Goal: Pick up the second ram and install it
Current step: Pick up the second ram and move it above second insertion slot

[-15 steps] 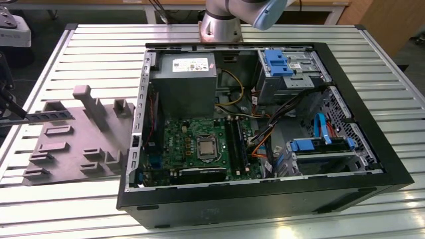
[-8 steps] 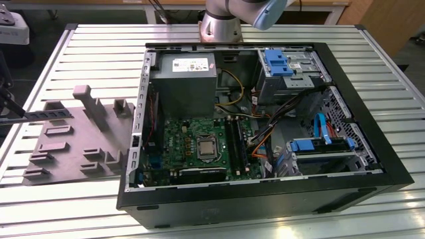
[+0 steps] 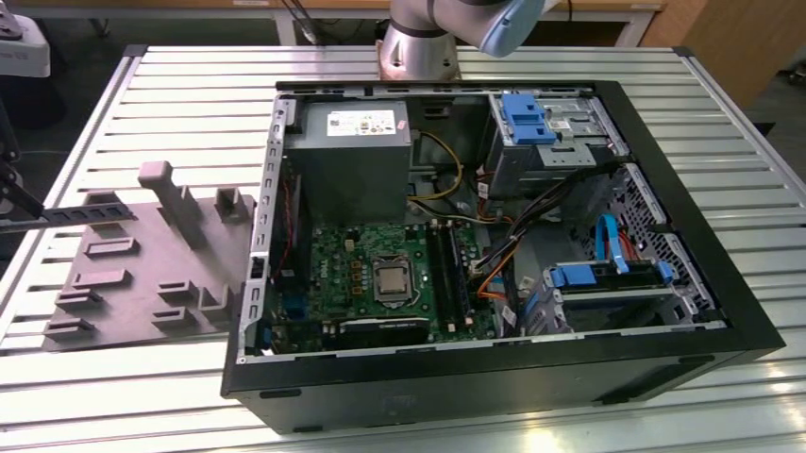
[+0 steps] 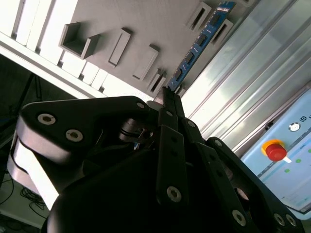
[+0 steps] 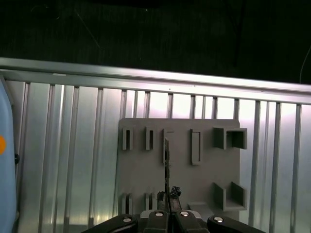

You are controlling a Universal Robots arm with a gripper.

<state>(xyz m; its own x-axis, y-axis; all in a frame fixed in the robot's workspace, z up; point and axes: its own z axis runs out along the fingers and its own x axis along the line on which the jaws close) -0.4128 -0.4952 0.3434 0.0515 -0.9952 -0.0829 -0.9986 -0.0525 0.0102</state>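
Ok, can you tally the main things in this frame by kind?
Long thin flat ram stick, held in the black gripper: 1
Grey plastic block with upright posts: 1
Open black computer case: 1
Total: 3

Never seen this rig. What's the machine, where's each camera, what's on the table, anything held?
One robot arm with a gripper works over a slatted metal table. The exterior view comes from a camera off the arm: it shows an open computer case with a green board inside, and a grey plastic block on that view's left. Both wrist views come from cameras riding on the arm, looking past the gripper. The gripper is shut on the second ram, a thin circuit stick, held over the block.
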